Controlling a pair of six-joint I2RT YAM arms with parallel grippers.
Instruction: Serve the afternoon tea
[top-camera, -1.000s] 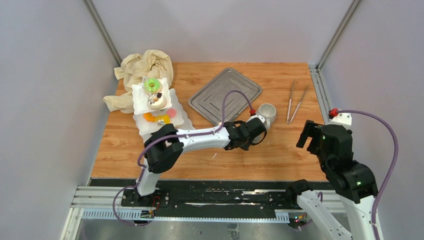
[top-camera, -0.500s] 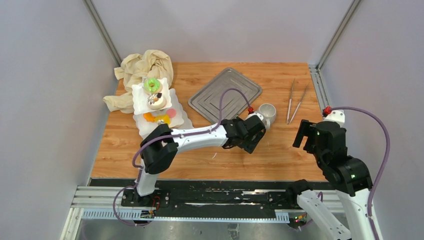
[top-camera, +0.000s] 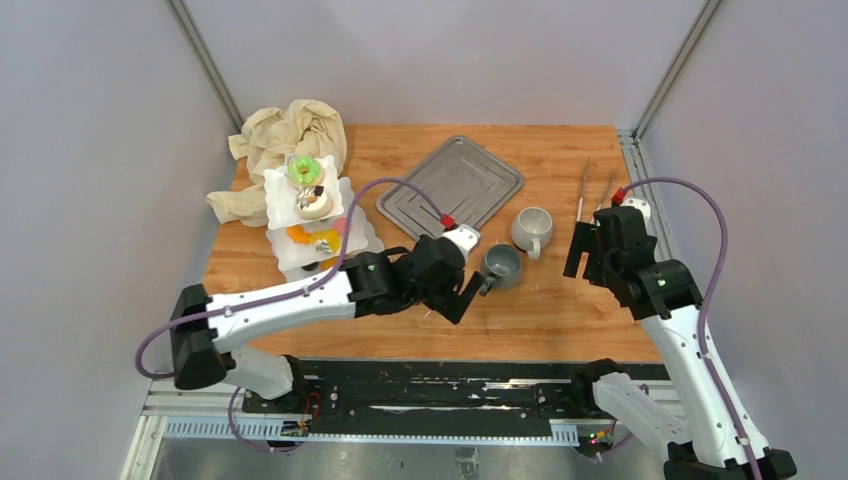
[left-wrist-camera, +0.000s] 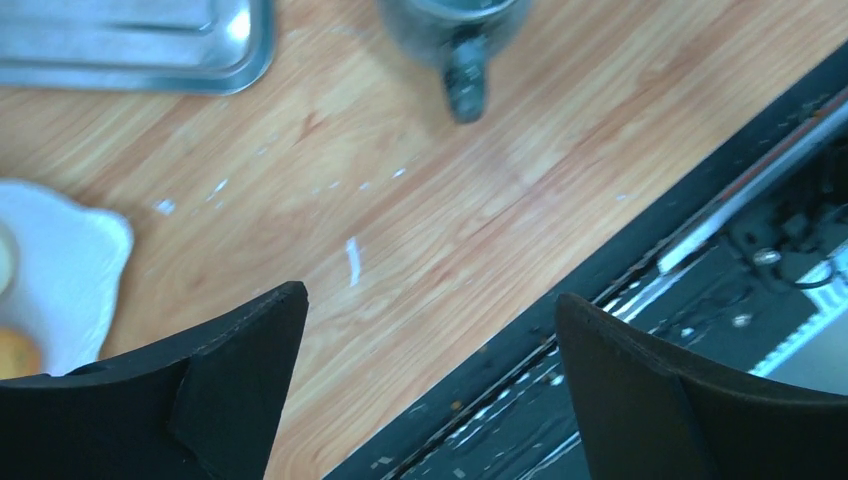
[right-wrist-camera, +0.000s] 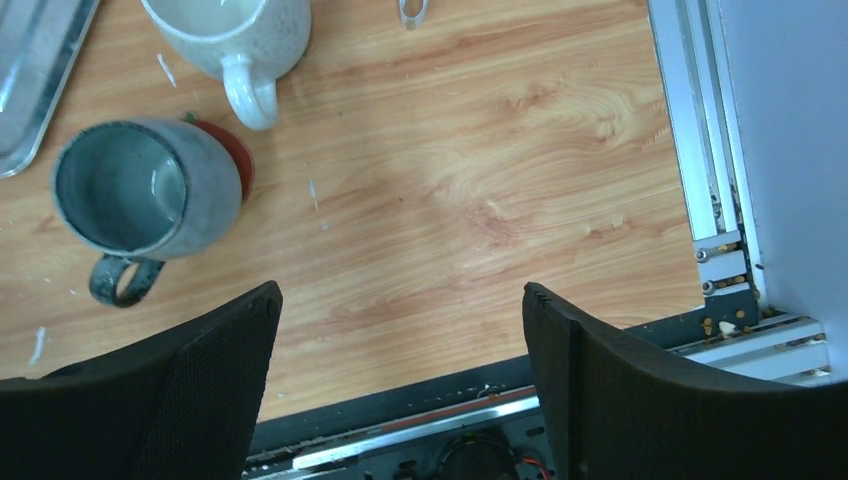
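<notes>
Wood lies open to right & near-right of grey mug (top-camera: 501, 265); left gripper (top-camera: 472, 295) fills near-left, white mug (top-camera: 532, 230) blocks just behind-right, steel tray (top-camera: 451, 185) close behind-left, tongs (top-camera: 595, 208) lie farther right nr table (top-camera: 560, 325) edge

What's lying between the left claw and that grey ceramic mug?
Only bare wooden tabletop with a few white flecks lies between the open left gripper and the grey ceramic mug, as the left wrist view shows.

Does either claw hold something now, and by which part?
Nothing is held. The left claw and right claw are both open; the grey mug stands free.
</notes>
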